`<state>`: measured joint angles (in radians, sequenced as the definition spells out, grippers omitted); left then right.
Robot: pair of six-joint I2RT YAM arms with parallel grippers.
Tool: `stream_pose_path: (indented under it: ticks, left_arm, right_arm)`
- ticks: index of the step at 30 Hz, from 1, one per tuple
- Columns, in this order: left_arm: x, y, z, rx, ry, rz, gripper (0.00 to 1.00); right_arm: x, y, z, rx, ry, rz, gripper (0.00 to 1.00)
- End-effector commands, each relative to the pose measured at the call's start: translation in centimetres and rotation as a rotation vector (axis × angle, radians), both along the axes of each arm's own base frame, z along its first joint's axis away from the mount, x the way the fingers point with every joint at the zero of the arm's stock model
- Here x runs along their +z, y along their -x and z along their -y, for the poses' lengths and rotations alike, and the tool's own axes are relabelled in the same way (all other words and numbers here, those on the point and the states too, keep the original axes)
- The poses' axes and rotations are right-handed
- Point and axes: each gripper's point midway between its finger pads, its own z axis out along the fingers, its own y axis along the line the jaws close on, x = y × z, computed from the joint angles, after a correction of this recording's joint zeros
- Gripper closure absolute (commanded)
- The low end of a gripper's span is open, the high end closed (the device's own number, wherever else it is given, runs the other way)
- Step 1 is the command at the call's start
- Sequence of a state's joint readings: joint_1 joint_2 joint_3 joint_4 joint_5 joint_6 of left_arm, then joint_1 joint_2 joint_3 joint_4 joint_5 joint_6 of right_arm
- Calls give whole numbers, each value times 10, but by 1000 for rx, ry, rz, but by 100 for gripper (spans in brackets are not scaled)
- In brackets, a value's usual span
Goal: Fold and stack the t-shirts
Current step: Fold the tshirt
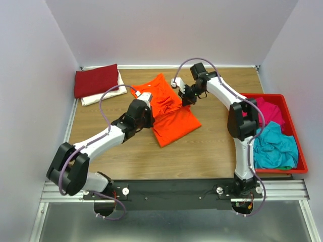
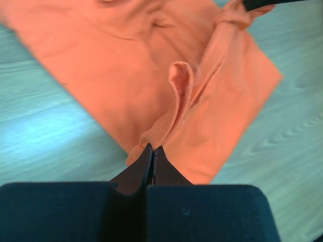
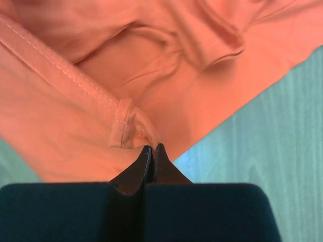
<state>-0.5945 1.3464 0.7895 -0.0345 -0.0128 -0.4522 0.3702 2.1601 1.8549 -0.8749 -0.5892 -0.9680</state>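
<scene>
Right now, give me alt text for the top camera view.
The left gripper and right gripper pinch an orange t-shirt mid-table. A folded dark red shirt lies on a white shirt, far left; a red tray at right holds pink shirt and teal shirt.

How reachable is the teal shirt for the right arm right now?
Not right now, probably: the right gripper is shut on the orange shirt. The teal shirt lies uncovered in the red tray beside that arm's base, so after letting go it looks reachable.
</scene>
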Motion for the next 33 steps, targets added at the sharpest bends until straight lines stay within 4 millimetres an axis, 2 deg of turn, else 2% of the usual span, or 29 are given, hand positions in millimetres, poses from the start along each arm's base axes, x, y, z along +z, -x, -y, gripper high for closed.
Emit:
stream_pose_path:
  ticks: [1,2,3,4,5,6,15,22,26,33]
  left_arm:
    - [-8,-18,-1,-60,29,-14,100]
    - [-7,-23,-1,-67,27,-6,100]
    - [-17,-27,-2,-65,15,-28,100]
    - [-19,-30,-1,-71,12,-30,100]
    - [-17,-37,-3,-64,14,-27,100]
    - [-23,-39,-3,-66,5,-37,100]
    - [-32,-64,-14,-23,-19,-39,100]
    - [-37,-83,-22,11,-34,-41,100]
    - [-45,-84,-26,18,-43,-59,100]
    - [-43,-88,-32,39,-40,-45,100]
  right_arm:
    - [1,-32,-13,-81,11,31,99]
    - [-6,-36,-15,-92,19,21,100]
    - [-7,-39,-17,-99,19,22,99]
    - [-2,-46,-19,-107,14,42,99]
    - [-7,-49,-20,-112,19,38,99]
    - [-9,-51,-20,-121,20,37,99]
    - [-22,-68,-26,-170,38,52,99]
    - [-20,-87,-29,-246,19,83,99]
    - [-16,-89,-34,-262,-2,84,99]
    - [0,-91,-40,-262,-35,108,99]
